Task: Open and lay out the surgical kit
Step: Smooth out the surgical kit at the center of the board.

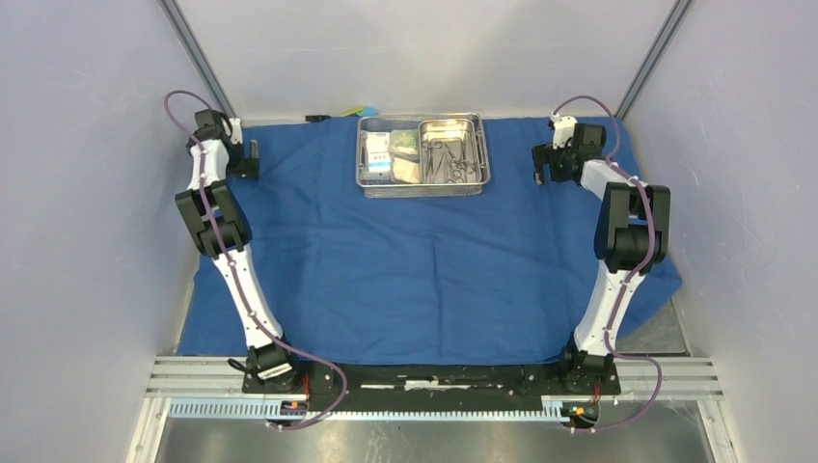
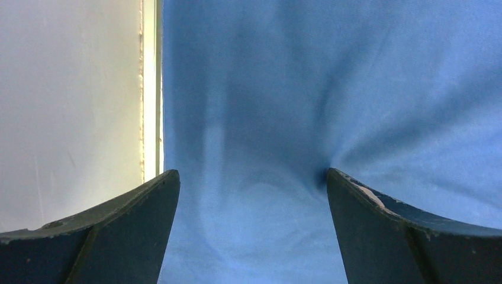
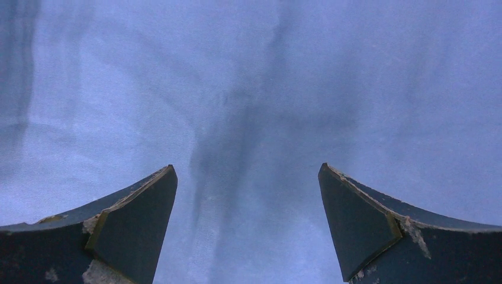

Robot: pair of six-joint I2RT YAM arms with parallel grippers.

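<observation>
The blue cloth wrap lies spread flat over the table. At its far middle stands the wire-mesh tray. The smaller steel pan sits in the tray's right half and holds slim metal instruments. Clear packets lie in the tray's left half. My left gripper is open at the cloth's far left corner. In the left wrist view the left gripper is low over the cloth, and its right fingertip dents the fabric. My right gripper is open over the far right of the cloth, empty.
A small yellow-and-blue object and a dark item lie behind the tray by the back wall. Grey walls enclose the table on three sides. The cloth's left edge meets a pale surface beside my left gripper.
</observation>
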